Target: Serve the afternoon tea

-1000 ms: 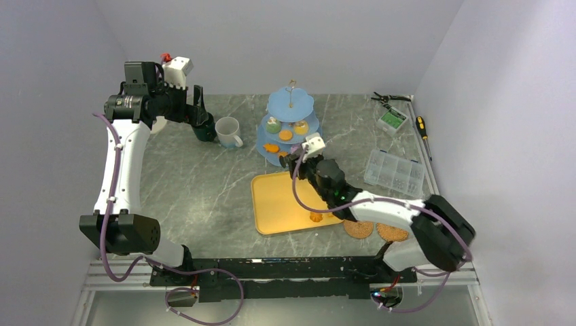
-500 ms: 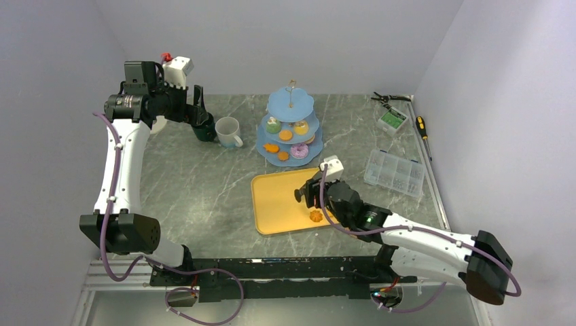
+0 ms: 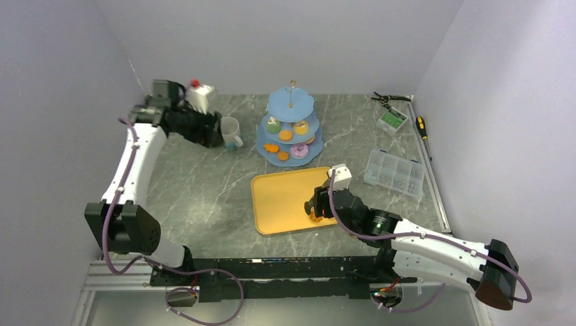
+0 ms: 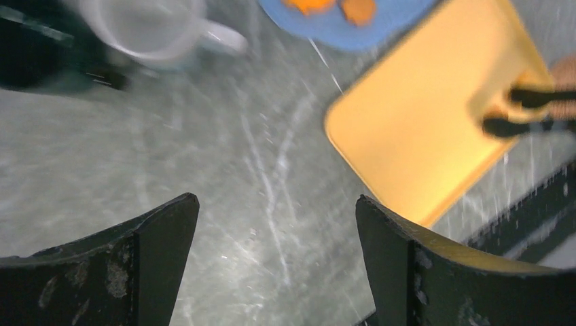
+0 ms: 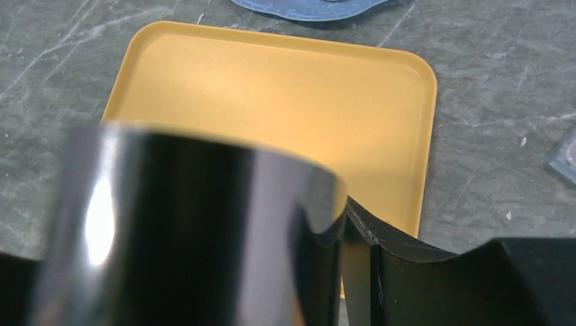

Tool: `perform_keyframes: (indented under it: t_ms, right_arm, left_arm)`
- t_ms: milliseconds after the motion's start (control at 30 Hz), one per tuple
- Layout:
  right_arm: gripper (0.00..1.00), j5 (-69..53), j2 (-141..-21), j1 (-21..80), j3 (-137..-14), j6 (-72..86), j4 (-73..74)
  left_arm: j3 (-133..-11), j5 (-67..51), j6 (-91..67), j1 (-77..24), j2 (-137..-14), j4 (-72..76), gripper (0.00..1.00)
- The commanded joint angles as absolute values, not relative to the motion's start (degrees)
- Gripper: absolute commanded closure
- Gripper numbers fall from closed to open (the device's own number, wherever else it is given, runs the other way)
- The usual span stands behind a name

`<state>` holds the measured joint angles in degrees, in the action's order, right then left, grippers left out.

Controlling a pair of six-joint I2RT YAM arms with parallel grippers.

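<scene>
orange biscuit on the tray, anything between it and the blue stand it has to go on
Nothing visible does. The orange biscuit sits near the yellow tray's front edge, right of the middle, partly hidden under the right gripper, which holds black tongs. Only bare tray and table lie between it and the light-blue stand.

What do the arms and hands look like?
Left arm and right arm: white links, black joint housings, a purple cable along each. Left hand and right hand: black fingers, with a white camera box at each wrist.
</scene>
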<state>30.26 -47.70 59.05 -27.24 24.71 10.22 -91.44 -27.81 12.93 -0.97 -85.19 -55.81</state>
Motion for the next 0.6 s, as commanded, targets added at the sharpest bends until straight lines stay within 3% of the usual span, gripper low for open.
perform_keyframes:
  t_ms: [0,567]
  right_arm:
    - [0.40,32.13,-45.92,59.57,-27.35,25.88,10.57]
    - [0.40,32.50,-44.74,59.76,-28.65,24.07,10.33]
  left_arm:
    - [-79.71,-24.60,19.07,-10.41,-83.59,-54.35,0.09]
    - [-73.09,-13.82,16.00,-26.68,-99.87,-42.14,0.17]
